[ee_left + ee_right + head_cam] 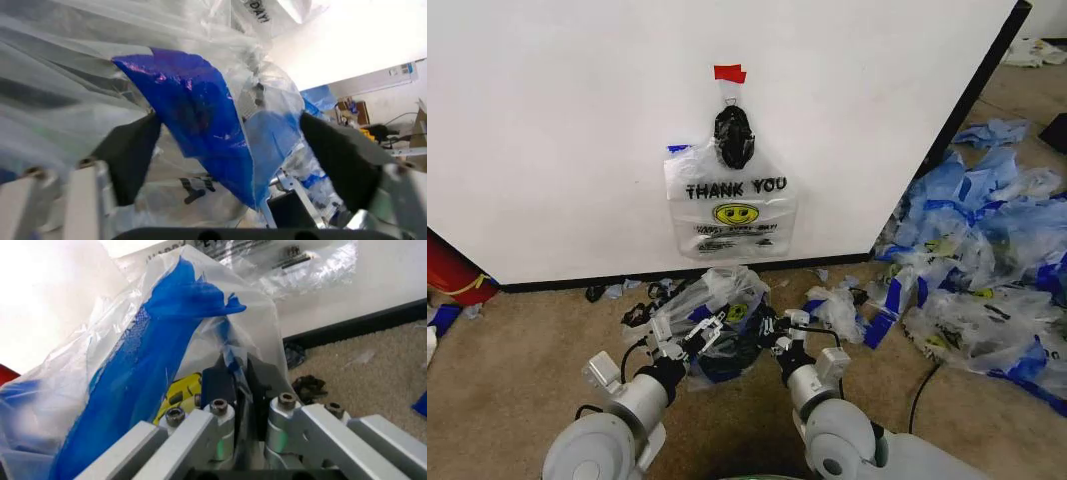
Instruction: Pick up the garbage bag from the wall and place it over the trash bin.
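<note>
We hold the garbage bag (727, 300) low in the frame's centre, in front of the wall. Our right gripper (772, 327) pinches its rim; our left gripper (689, 338) stands released, blue handle (193, 125) between its fingers (130, 155).

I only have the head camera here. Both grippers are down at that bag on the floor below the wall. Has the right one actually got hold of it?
Observer: Yes. In the right wrist view the right gripper is shut on the garbage bag, with clear plastic pinched between its fingers.
Operator: And the left one?
Observer: The left gripper is open. The bag's blue handle hangs between its fingers, unclamped.
</note>
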Controlling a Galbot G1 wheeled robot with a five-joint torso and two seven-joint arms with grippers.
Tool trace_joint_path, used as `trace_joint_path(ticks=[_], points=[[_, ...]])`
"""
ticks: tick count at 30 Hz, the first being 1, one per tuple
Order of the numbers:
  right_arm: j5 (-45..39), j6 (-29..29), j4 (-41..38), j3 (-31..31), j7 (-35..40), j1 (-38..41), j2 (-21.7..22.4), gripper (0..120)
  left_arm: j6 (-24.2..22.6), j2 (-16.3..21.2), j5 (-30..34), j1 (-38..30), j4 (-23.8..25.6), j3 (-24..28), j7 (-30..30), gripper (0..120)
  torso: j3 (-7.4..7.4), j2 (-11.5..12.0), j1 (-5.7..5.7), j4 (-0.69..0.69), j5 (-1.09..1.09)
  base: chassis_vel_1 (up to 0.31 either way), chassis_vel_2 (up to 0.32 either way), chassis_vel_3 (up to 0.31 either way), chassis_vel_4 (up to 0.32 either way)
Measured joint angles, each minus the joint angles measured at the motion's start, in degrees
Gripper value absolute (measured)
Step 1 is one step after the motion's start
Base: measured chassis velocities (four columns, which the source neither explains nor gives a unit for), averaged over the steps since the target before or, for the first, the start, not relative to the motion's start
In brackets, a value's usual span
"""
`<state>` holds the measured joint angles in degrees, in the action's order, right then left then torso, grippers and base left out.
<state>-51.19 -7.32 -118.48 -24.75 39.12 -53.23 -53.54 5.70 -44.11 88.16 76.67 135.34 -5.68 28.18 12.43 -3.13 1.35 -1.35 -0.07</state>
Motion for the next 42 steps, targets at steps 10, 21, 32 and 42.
trace_joint_path(ticks=[10, 21, 32, 42], points=[[0.3, 0.0, 0.2, -0.2, 0.1, 0.0, -0.5, 0, 0.3, -0.5, -1.2, 0.0, -1.3, 0.8, -0.2, 41, 0.00, 0.0, 0.00, 0.00, 0.00, 0.000, 0.000, 0.000, 0.000], [1.1, 0.0, 0.3, -0.7, 0.0, -0.7, -0.7, 0, 1.0, -1.1, -0.8, -0.7, -0.6, 0.8, -0.6, 2, 0.00, 0.0, 0.00, 0.00, 0.00, 0.000, 0.000, 0.000, 0.000], [2.7, -0.6, -0.2, -2.2, -2.3, -3.0, 1.2, 0, 2.1, -0.2, -0.1, -2.2, 0.5, -0.6, -1.8, 0, 0.00, 0.0, 0.00, 0.01, 0.01, 0.000, 0.000, 0.000, 0.000], [4.1, -2.8, -2.0, -0.7, -6.2, -6.6, 3.7, 0, 3.0, 0.6, -1.2, -4.2, -3.6, -0.6, -2.4, 0, 0.00, 0.0, 0.00, 0.00, 0.00, 0.000, 0.000, 0.000, 0.000]])
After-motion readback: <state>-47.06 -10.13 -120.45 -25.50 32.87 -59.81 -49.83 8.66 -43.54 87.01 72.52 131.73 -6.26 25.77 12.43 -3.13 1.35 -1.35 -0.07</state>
